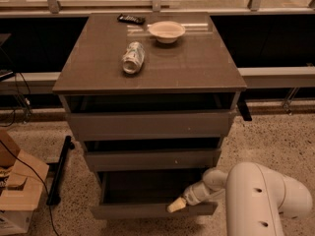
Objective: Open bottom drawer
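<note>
The grey-brown cabinet [147,82] has three drawers. The bottom drawer [147,210] is pulled out toward me, its dark interior [147,186] showing behind its flat front. The middle drawer front [147,159] with a small white speck and the widest top drawer front [147,124] stand less far out. My gripper [177,205] sits at the top edge of the bottom drawer's front, right of its middle, on a white arm [261,195] coming in from the lower right.
On the cabinet top lie a crushed can [133,58], a white bowl [167,31] and a dark remote [131,19]. A cardboard box [17,191] and a black bar [59,168] are on the floor at the left. A railing runs behind.
</note>
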### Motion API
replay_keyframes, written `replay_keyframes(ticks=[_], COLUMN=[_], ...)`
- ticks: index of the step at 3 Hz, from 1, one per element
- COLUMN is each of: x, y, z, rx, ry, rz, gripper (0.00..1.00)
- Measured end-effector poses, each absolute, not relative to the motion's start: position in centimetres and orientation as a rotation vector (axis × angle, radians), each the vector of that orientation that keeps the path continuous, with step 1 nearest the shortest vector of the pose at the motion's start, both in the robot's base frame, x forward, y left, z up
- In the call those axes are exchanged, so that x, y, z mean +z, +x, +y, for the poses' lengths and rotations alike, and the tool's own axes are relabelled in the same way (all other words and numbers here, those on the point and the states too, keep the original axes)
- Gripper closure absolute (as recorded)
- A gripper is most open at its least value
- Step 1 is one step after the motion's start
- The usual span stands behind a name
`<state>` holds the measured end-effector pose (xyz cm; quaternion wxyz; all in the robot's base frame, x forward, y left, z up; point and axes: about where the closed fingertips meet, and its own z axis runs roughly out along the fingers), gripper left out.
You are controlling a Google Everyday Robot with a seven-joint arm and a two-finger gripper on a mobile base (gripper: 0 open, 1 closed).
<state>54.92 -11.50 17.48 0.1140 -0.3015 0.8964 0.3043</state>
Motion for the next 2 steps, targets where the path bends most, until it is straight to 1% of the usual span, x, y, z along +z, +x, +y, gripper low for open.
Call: replay_keyframes(ticks=[1, 2], x=[17.41, 17.4], y=[50.4, 50.54], z=[-11.79, -11.77], rx=[0.947, 0.947], ry=[-0.87, -0.871], rz=[2.705, 2.705], gripper=[0.38, 0.17])
